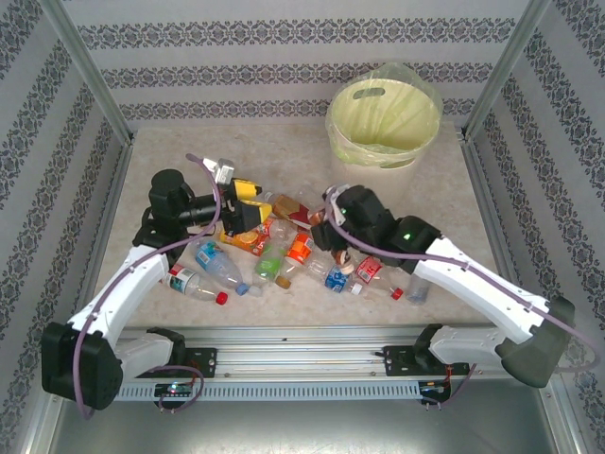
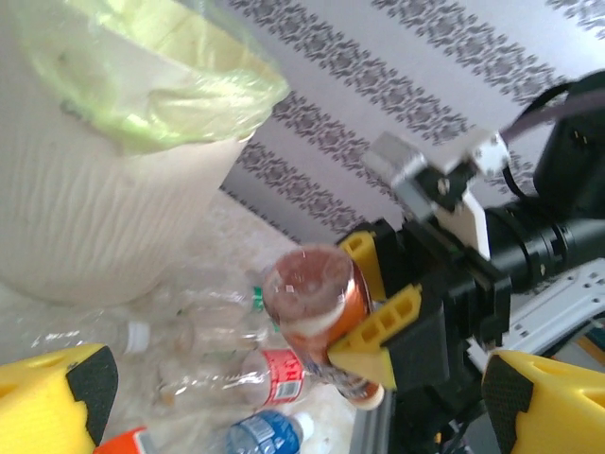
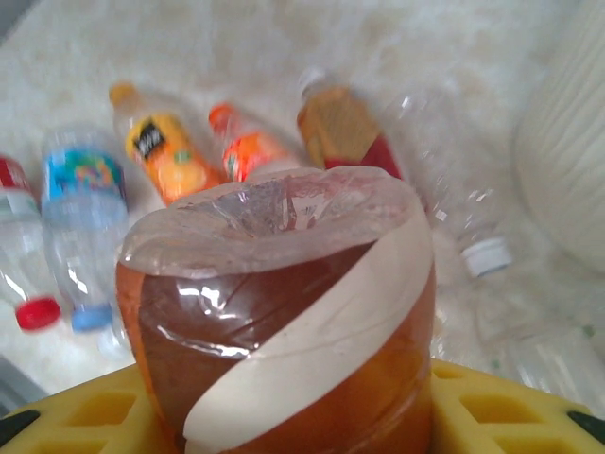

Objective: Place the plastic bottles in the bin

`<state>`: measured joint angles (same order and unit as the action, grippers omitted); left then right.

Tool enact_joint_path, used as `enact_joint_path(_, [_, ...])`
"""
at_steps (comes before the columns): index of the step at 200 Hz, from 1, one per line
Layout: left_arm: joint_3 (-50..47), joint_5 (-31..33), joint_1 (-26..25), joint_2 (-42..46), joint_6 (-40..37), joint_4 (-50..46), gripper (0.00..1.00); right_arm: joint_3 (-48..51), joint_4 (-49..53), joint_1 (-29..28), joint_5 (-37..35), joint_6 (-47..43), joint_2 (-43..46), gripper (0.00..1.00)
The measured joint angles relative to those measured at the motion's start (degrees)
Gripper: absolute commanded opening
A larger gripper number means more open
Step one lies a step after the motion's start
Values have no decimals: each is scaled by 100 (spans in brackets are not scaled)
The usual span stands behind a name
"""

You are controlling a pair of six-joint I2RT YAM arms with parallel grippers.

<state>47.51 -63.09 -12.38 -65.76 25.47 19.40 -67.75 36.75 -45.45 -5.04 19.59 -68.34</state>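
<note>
A pile of plastic bottles (image 1: 284, 255) lies mid-table between the arms. My right gripper (image 3: 284, 416) is shut on a brown-and-orange labelled bottle (image 3: 284, 312), its clear base facing the camera and yellow fingers (image 3: 510, 411) on either side. The left wrist view catches that held bottle (image 2: 312, 303), lifted above the pile with its cap pointing down. My left gripper (image 2: 293, 416) is open, its yellow fingers (image 2: 57, 397) wide apart over the bottles, holding nothing; it (image 1: 250, 210) hovers at the pile's left end. The cream bin (image 1: 378, 156) with its yellow bag stands at the back right.
The bin wall (image 2: 104, 218) looms close in the left wrist view. An orange juice bottle (image 3: 161, 156), a blue-labelled bottle (image 3: 80, 180) and a clear bottle (image 3: 444, 189) lie below the right gripper. Patterned walls enclose the table on three sides.
</note>
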Motion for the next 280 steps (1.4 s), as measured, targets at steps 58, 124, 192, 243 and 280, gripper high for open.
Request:
enact_joint_path(58, [0,-448,0,-304,870,1355,100,-1213,133,887,24,-153,20,53])
enact_joint_path(124, [-55,-551,0,-247,1172,1759,100,-2509,210,2107,334,-262,-509,53])
enact_joint_path(192, [-92,-544,0,-181,1255,1882,100,-3998,280,2924,573,-323,-1692,51])
enact_joint_path(243, [-197,-214,0,31,1163,1810,100,-5062,461,3281,492,-321,-2575,50])
enact_joint_path(280, [-238,192,0,280,872,1552,100,-5633,708,3488,264,-328,-3163,50])
